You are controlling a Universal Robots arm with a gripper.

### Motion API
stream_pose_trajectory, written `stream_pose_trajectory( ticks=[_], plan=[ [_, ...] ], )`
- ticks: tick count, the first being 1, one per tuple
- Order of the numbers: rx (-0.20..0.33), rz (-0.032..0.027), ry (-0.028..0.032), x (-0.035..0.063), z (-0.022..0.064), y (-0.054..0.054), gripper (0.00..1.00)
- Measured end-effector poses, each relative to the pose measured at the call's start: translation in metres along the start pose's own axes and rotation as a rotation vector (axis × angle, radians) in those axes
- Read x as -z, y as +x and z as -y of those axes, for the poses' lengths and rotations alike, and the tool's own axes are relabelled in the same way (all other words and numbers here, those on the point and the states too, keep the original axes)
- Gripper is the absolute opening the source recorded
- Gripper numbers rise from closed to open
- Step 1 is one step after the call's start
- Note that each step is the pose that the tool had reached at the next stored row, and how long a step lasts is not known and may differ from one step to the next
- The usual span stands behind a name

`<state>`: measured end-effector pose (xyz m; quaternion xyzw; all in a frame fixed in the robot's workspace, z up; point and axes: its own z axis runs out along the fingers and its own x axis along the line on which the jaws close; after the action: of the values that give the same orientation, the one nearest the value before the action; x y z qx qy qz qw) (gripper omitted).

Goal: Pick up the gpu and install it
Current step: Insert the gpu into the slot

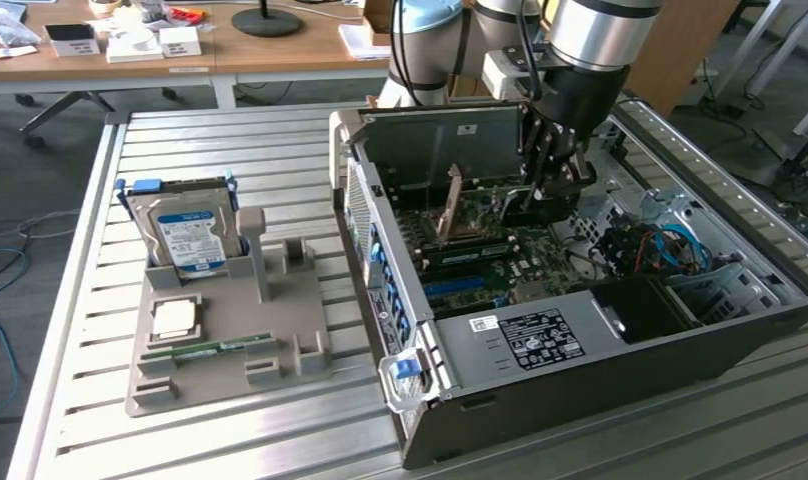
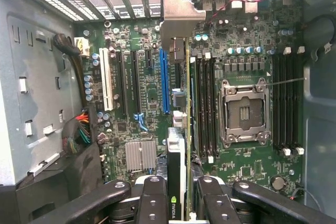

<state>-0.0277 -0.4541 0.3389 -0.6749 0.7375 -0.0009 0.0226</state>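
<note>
My gripper (image 2: 178,195) is shut on the gpu (image 2: 177,156), which I see edge-on: a thin green board with a black cooler and an NVIDIA mark. Its silver end bracket (image 2: 179,19) points toward the case's rear slot openings. The card hangs over the motherboard (image 2: 241,51), just beside the long blue slot (image 2: 164,80) and apart from it. In the exterior view the gripper (image 1: 554,195) reaches down into the open computer case (image 1: 578,340), with the dark gpu (image 1: 527,207) between its fingers above the board.
An empty CPU socket (image 2: 244,111) and memory slots lie beside the card. Cables (image 2: 79,129) run along the case wall. On the exterior view's left, a grey holder (image 1: 217,360) carries a hard drive (image 1: 184,230), a CPU (image 1: 175,318) and a memory stick (image 1: 224,347).
</note>
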Motion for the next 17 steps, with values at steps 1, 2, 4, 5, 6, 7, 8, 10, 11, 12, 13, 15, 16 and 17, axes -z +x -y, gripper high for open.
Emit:
stream_pose_trajectory(
  ticks=[1, 2, 4, 5, 6, 7, 8, 10, 11, 12, 13, 15, 16, 17],
  plan=[
    [0.0, 0.0, 0.0, 0.0, 0.0, 0.0, 0.27],
    [0.0, 0.0001, 0.0, 0.0, 0.0, 0.0, 0.27],
    [0.0, 0.0001, 0.0, -0.0001, 0.0, 0.0, 0.27],
    [0.0, 0.0001, 0.0, -0.0001, 0.0, 0.0, 0.27],
    [0.0, 0.0002, 0.0, -0.0001, 0.0, 0.0, 0.27],
    [0.0, 0.0001, 0.0, -0.0001, 0.0, 0.0, 0.27],
    [0.0, 0.0001, 0.0, -0.0001, 0.0, 0.0, 0.27],
    [0.0, 0.0001, 0.0, -0.0001, 0.0, 0.0, 0.27],
    [0.0, 0.0001, 0.0, -0.0001, 0.0, 0.0, 0.27],
    [0.0, 0.0002, 0.0001, -0.0001, -0.0002, 0.0, 0.27],
    [0.0, 0.0002, 0.0001, -0.0001, -0.0009, 0.0, 0.27],
    [0.0, 0.0005, 0.0002, -0.0003, -0.0039, 0.0003, 0.27],
    [0.0, 0.0005, 0.0003, -0.0004, -0.0057, 0.0005, 0.27],
    [0.0, 0.0003, 0.0002, -0.0005, -0.0073, 0.0006, 0.27]
  ],
)
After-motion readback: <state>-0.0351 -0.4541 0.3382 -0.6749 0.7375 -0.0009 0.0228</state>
